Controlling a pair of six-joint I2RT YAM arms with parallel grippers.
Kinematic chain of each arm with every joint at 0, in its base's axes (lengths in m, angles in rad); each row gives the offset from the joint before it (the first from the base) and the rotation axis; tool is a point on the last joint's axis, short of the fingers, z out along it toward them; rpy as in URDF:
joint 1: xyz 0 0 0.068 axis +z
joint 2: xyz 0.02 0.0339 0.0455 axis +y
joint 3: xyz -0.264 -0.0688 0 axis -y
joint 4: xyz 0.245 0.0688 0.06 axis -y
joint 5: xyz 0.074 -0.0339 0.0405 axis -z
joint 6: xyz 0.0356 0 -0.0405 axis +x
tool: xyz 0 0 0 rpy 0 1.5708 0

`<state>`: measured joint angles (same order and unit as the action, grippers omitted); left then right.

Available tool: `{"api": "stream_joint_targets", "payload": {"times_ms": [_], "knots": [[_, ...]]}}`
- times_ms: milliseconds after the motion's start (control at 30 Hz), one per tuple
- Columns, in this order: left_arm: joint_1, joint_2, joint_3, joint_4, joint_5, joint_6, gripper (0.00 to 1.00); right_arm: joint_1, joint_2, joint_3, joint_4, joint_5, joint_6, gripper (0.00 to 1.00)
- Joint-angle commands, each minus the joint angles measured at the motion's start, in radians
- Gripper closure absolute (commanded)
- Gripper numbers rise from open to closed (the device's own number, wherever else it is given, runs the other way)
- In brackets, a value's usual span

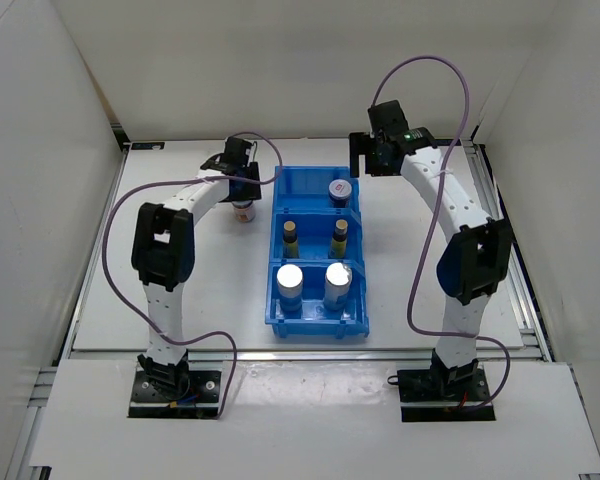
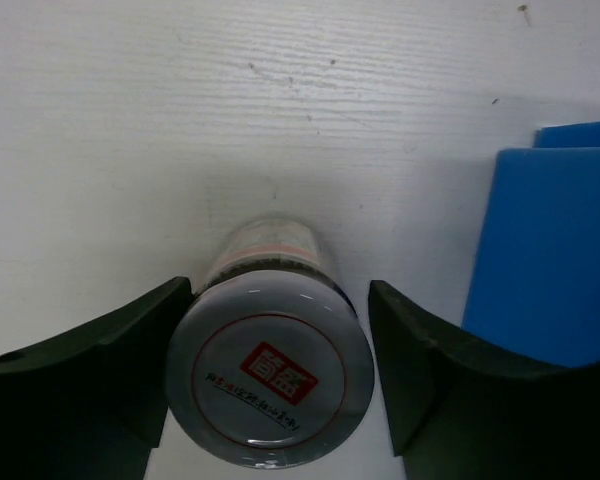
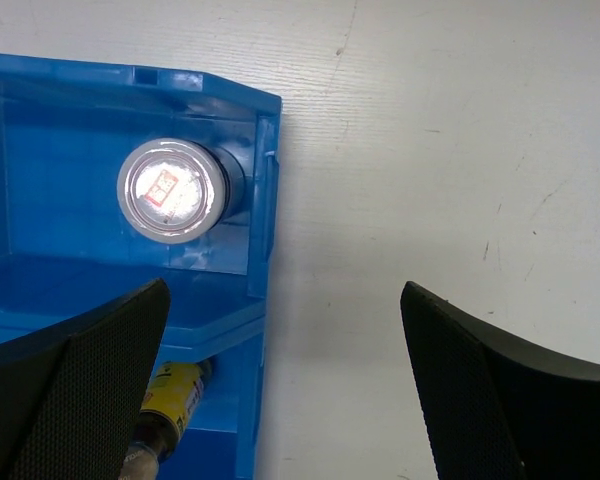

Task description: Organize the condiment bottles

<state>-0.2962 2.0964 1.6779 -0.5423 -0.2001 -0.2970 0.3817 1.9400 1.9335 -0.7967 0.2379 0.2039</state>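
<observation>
A squat grey-lidded jar (image 1: 243,211) stands on the white table left of the blue bin (image 1: 276,215). My left gripper (image 1: 242,190) is open around it. In the left wrist view the jar's lid (image 2: 270,385) sits between the fingers (image 2: 100,370); both are close to it. In the bin, the second jar (image 1: 341,190) is in the far compartment, two slim yellow-labelled bottles (image 1: 290,237) in the middle, and two silver-topped cylinders (image 1: 290,281) in the near one. My right gripper (image 1: 365,155) is open and empty beside the bin's far right corner.
The right wrist view shows the bin's right wall (image 3: 265,300), the jar (image 3: 170,190) inside, one yellow-labelled bottle (image 3: 170,400) and bare table between the fingers. White walls enclose the table on three sides.
</observation>
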Motion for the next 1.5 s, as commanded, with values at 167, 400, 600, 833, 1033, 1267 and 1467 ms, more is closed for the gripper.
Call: {"api": "stream_joint_targets", "payload": {"times_ms": [167, 400, 600, 833, 1033, 1267, 1467], "knots": [[0.006, -0.042, 0.072, -0.07, 0.033, -0.013, 0.67, -0.029, -0.078, -0.019, 0.027, -0.009, 0.009, 0.01], [-0.07, -0.199, 0.245, -0.116, -0.071, 0.07, 0.77, -0.078, -0.167, -0.077, 0.027, -0.009, 0.019, 0.01], [-0.176, -0.155, 0.454, -0.142, -0.081, 0.104, 0.79, -0.135, -0.188, -0.131, 0.027, -0.063, 0.042, 0.01], [-0.221, 0.03, 0.543, -0.142, -0.009, 0.075, 0.78, -0.164, -0.199, -0.153, 0.027, -0.092, 0.042, 0.01], [-0.221, 0.131, 0.572, -0.142, 0.014, 0.064, 0.75, -0.185, -0.208, -0.163, 0.027, -0.146, 0.042, 0.01], [-0.221, 0.24, 0.591, -0.142, 0.014, 0.055, 0.63, -0.185, -0.208, -0.183, 0.047, -0.166, 0.042, 0.01], [-0.221, 0.274, 0.591, -0.142, 0.047, 0.024, 0.36, -0.194, -0.199, -0.192, 0.056, -0.166, 0.042, 0.01]]}}
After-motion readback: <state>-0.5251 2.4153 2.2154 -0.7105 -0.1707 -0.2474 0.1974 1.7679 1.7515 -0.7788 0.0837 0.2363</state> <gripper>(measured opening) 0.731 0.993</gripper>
